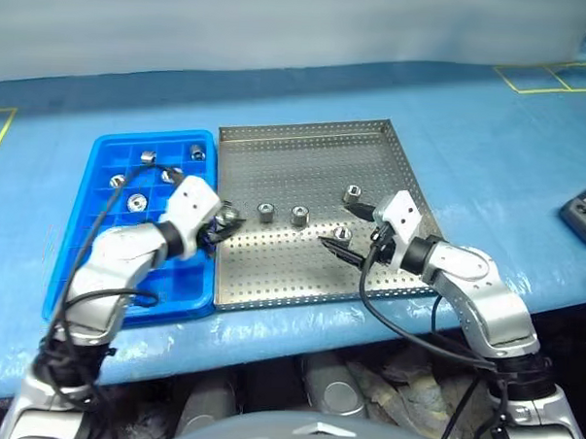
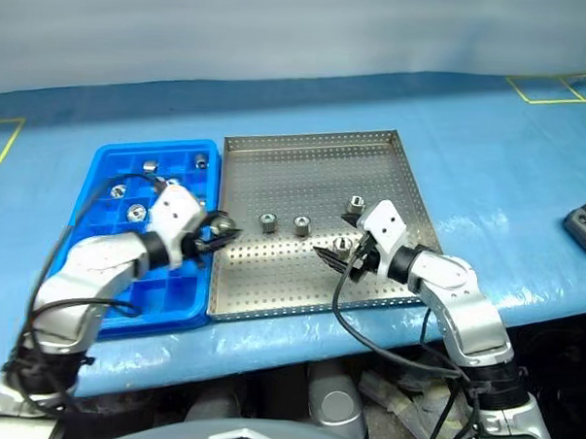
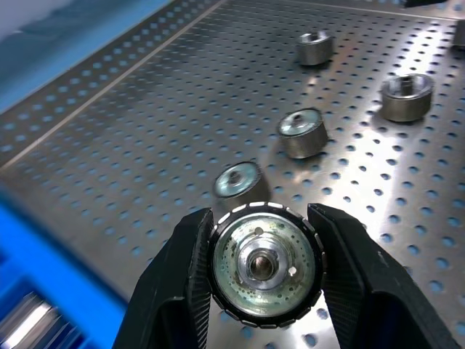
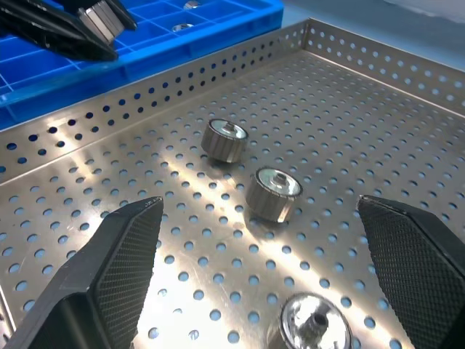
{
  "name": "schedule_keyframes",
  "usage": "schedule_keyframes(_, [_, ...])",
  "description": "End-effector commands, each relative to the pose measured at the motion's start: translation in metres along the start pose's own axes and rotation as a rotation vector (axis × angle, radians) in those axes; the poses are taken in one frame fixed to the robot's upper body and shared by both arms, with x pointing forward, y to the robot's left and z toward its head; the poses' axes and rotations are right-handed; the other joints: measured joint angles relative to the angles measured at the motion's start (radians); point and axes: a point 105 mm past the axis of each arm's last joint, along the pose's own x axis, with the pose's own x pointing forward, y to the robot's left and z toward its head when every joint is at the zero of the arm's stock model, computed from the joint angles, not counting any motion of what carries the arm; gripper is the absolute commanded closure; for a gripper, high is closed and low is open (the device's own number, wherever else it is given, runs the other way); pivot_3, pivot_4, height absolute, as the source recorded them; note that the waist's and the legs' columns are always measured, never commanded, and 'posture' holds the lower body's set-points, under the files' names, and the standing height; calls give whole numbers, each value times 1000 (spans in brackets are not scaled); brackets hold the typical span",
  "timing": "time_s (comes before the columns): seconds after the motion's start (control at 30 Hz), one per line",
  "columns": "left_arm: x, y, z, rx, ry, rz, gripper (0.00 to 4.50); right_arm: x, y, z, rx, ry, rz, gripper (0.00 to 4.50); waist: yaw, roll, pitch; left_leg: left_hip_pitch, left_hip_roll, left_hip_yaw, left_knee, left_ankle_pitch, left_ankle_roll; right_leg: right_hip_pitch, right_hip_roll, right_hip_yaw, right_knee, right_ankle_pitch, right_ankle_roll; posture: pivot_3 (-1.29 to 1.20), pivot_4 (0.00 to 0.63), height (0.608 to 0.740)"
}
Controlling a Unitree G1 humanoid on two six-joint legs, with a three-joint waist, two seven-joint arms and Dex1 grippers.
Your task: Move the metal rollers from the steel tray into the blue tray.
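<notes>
Four metal rollers [image 1: 299, 215] lie loose on the steel tray [image 1: 306, 142], five in the blue tray [image 1: 77, 254]; the left gripper [image 3: 263, 265] clamps one, while the right gripper [image 4: 261, 269] gapes wide, empty.

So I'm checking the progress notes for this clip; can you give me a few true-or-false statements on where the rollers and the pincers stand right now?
1. The left pincer is shut on a roller. True.
2. The right pincer is shut on a roller. False: it is open, with a loose roller lying between its fingers.
3. The steel tray has no rollers left. False: four lie on it.
4. The blue tray already has rollers in some compartments. True.
5. The held roller hangs at the steel tray's edge beside the blue tray. True.
</notes>
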Motion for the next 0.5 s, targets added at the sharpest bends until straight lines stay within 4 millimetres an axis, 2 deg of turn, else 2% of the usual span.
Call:
schedule_keyframes(0.03, [-29, 30, 10, 28, -17, 219, 2723, 9, 4, 12, -41, -45, 56, 0, 30, 0, 0, 0, 0, -1, 0, 0, 0, 0, 0, 0, 0, 0, 0, -71, 150, 740])
schedule_keyframes(0.17, [-54, 56, -2, -33, 33, 463, 2723, 23, 11, 21, -47, -78, 139, 0, 97, -1, 1, -1, -1, -2, 0, 0, 0, 0, -1, -2, -1, 0, -1, -8, 150, 740])
schedule_keyframes(0.23, [-57, 62, -8, -57, 50, 535, 2723, 27, 11, 23, -58, -78, 160, 0, 134, -1, 1, -1, -2, -3, 0, 0, -1, 0, -2, -3, -1, 1, -2, 13, 150, 740])
schedule_keyframes(0.4, [-45, 74, -15, -108, 56, 642, 2723, 34, 12, 27, -75, -87, 190, 0, 202, -2, 1, -2, -3, -7, 0, 0, -2, 1, -2, -7, -2, 3, -7, 31, 150, 740])
schedule_keyframes(0.5, [-34, 78, -14, -152, 32, 665, 2723, 33, 12, 27, -78, -88, 191, 0, 212, -2, 1, -2, -4, -10, 0, 1, -3, 2, -2, -10, -2, 2, -7, 23, 150, 740])
